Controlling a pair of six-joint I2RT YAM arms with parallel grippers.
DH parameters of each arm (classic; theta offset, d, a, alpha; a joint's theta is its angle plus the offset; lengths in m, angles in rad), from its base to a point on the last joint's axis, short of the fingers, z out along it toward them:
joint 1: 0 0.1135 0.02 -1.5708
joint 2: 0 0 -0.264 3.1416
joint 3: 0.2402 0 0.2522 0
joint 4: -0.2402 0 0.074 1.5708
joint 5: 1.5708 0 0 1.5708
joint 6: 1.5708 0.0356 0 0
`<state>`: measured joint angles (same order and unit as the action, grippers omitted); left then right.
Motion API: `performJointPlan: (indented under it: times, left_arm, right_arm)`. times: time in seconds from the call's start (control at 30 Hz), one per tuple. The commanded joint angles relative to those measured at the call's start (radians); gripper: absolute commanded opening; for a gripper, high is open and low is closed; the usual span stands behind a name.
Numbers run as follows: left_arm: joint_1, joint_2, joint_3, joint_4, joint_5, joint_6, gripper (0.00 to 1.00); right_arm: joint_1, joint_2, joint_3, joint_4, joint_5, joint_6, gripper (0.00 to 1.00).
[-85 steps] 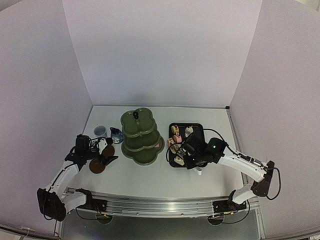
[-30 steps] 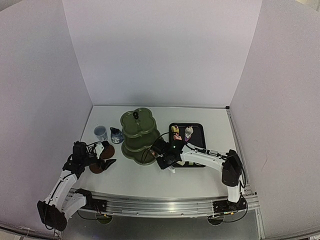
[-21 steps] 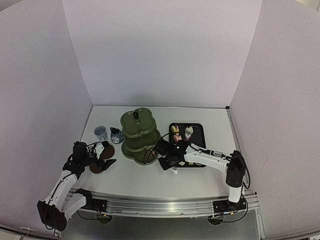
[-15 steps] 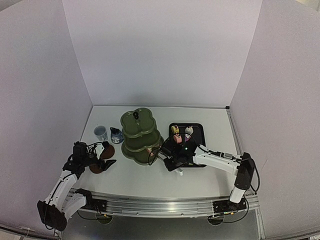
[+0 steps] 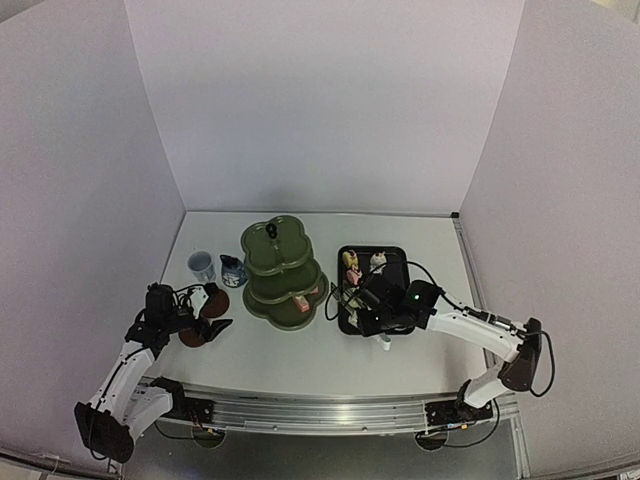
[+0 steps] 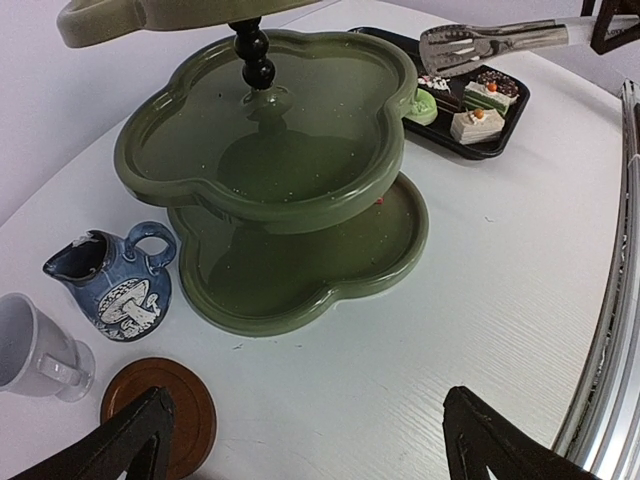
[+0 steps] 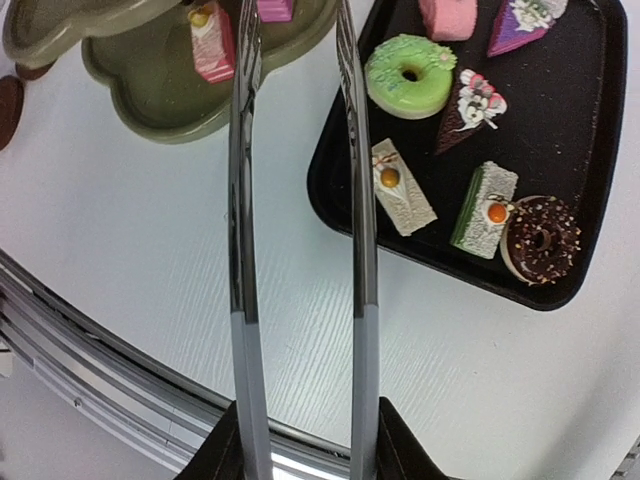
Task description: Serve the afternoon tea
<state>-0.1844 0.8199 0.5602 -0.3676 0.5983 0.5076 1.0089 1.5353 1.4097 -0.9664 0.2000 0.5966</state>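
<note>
The dark green three-tier stand (image 5: pixel 283 270) (image 6: pixel 270 160) stands mid-table. A pink pastry (image 7: pixel 213 40) lies on its lowest tier (image 7: pixel 150 85). More pastries, among them a green doughnut (image 7: pixel 410 75) and a chocolate one (image 7: pixel 540 240), sit on the black tray (image 5: pixel 398 262) (image 7: pixel 590 130). My right gripper (image 5: pixel 380 322) (image 7: pixel 305 440) is shut on the metal tongs (image 7: pixel 243 200) (image 6: pixel 500 38), whose tips hang empty over the tray's left end. My left gripper (image 5: pixel 205 315) (image 6: pixel 315 450) is open, low by a brown saucer (image 6: pixel 160 410) with the blue jug (image 6: pixel 115 285) and pale cup (image 6: pixel 35 350) beyond.
A second brown saucer (image 5: pixel 193 333) lies nearer the front edge, left of the stand. White walls enclose the table on three sides. A metal rail (image 5: pixel 300 405) runs along the near edge.
My right arm has drawn back from the stand to the tray with the tongs, leaving a pink pastry on the lowest tier. The left arm has not moved.
</note>
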Motion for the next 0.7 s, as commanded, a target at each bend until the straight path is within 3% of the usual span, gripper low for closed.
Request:
performJointPlan:
  times: [0.0,0.37,0.67]
  left_arm:
    - [-0.003,-0.013,0.006,-0.001,0.004,0.001,0.94]
    - [-0.003,-0.006,-0.011,-0.002,-0.003,0.005,0.94]
    - [-0.003,0.012,-0.030,0.026,-0.009,0.009,0.94]
  right_arm:
    - [-0.072,-0.031,0.007,-0.020,0.061,0.075,0.35]
    - [-0.228,0.111,0.132,-0.022,0.045,-0.090,0.36]
    - [-0.286,0.187,0.169,-0.012,-0.027,-0.181,0.39]
